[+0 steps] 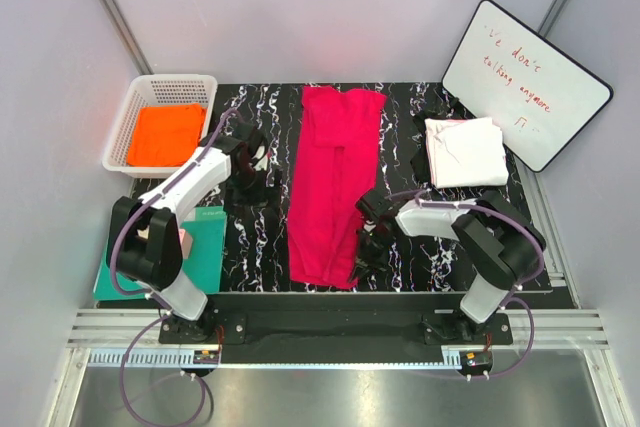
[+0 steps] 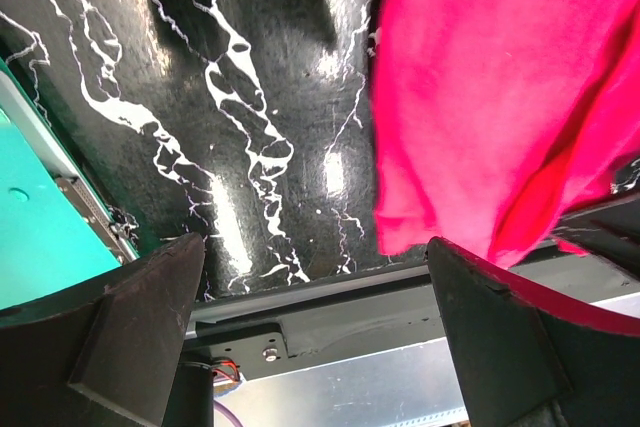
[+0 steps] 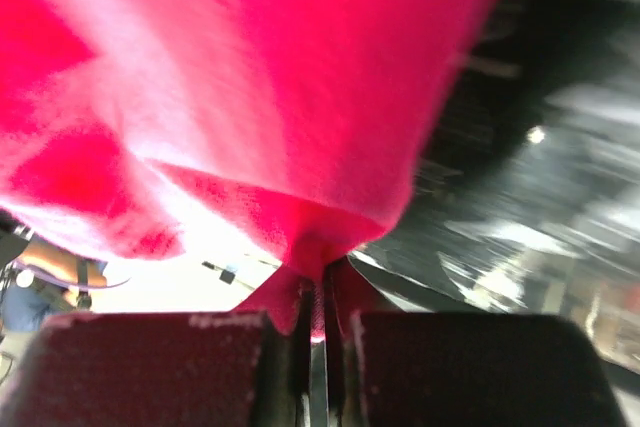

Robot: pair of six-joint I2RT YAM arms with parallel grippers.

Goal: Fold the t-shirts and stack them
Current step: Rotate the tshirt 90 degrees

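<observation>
Your right gripper pinches the near hem of the pink shirt, laid between the arms; the left gripper hangs wide open beside it. Pinch the left corner too, then lift both evenly.

the jaws pinch a bunched fold of the crimson-pink t-shirt, with blurred black marbled table at right.
</observation>
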